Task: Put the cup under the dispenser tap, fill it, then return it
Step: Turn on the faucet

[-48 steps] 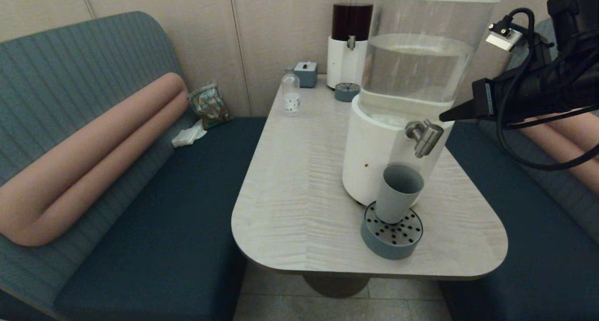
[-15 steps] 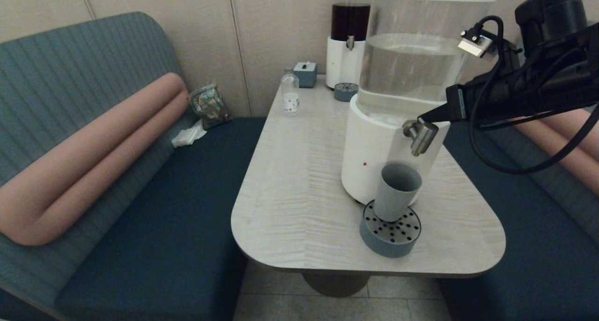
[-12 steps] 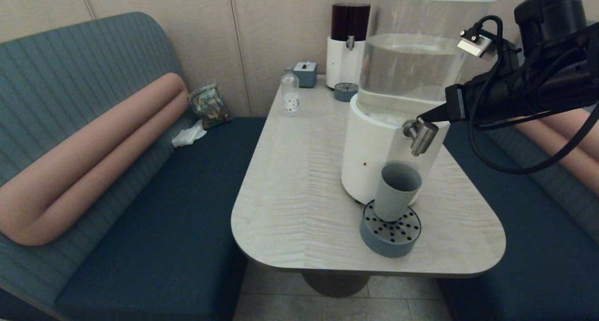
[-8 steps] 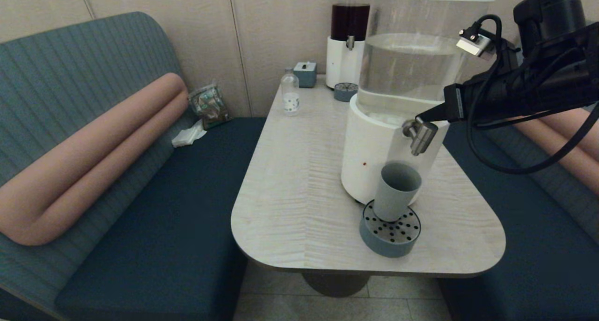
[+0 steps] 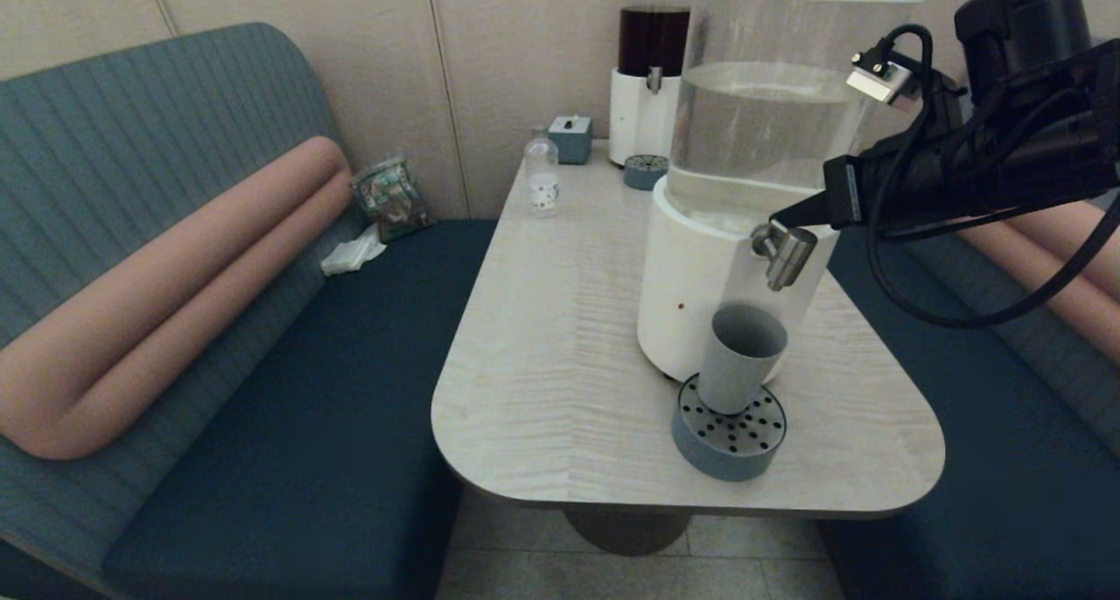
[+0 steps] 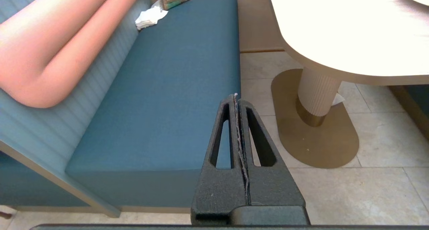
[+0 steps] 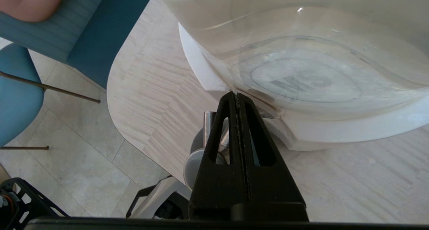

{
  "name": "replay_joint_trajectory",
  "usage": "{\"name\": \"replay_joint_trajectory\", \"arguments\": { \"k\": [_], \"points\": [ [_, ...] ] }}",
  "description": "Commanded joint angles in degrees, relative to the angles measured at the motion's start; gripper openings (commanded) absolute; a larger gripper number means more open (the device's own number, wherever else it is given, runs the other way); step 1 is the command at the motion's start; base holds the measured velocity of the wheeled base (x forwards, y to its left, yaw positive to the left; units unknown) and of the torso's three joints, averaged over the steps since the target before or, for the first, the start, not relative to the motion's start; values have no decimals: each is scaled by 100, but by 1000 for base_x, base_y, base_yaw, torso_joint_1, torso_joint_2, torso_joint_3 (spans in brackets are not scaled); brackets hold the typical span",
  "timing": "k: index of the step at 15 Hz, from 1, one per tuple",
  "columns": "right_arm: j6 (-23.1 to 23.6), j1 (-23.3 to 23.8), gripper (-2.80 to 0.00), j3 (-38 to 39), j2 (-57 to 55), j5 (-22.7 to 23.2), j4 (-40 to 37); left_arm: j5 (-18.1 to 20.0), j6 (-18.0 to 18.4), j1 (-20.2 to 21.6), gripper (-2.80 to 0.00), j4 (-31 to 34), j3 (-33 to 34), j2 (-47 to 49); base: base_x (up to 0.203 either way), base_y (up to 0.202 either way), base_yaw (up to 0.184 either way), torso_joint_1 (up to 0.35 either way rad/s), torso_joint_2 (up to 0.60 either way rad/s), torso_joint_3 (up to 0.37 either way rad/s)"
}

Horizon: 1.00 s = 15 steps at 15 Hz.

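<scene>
A: Where does the cup (image 5: 742,359) stand?

B: It stands upright on the round perforated drip tray (image 5: 729,433), at the near corner of the pale wood-grain worktop (image 5: 560,364). Its open mouth lies just below the dispenser tap (image 5: 785,250), a brushed-steel spigot on the white base of the large dispenser (image 5: 770,145). The clear tank above holds clear liquid.

A: And the right gripper (image 5: 773,222)?

B: The arm reaches in from the right side. Its black fingers (image 7: 238,129) are pressed together into one point and hold nothing. In the head view that point touches the top of the tap, at the foot of the tank. The right wrist view shows the closed tip directly over the steel spigot (image 7: 208,129).

A: The left gripper (image 6: 236,99)?

B: It is parked low beside the worktop, over the floor tiles and the edge of the blue bench (image 6: 174,99). Its fingers are likewise pressed together and empty.

A: Any legible writing?

B: None. The small clear bottle (image 5: 542,177) near the wall bears a white label, but its print is too small to read. Behind it are a small grey box (image 5: 570,137) and a second dispenser (image 5: 649,66) holding dark liquid.
</scene>
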State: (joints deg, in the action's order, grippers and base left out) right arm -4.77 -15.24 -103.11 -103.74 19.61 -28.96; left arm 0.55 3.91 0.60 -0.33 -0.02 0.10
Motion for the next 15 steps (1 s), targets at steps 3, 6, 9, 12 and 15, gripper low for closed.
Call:
{"name": "replay_joint_trajectory", "arguments": {
  "k": [3, 6, 9, 12, 15],
  "points": [
    [-7, -89, -280, 10, 3, 17, -39, 7, 4, 2, -280, -2, 2, -3, 0, 0, 0, 0, 0, 0],
    [1, -119, -280, 10, 12, 16, -39, 7, 4, 2, -280, -2, 2, -1, 0, 0, 0, 0, 0, 0],
    [2, -111, -280, 10, 38, 16, -56, -1, 1, 2, -280, -2, 0, -1, 0, 0, 0, 0, 0, 0],
    [2, -184, -280, 28, 96, 19, -88, 7, 4, 2, -280, -2, 2, -1, 0, 0, 0, 0, 0, 0],
    [-13, -252, -280, 63, 98, 16, -77, 7, -1, 2, -280, -2, 0, -1, 0, 0, 0, 0, 0, 0]
  ]
}}
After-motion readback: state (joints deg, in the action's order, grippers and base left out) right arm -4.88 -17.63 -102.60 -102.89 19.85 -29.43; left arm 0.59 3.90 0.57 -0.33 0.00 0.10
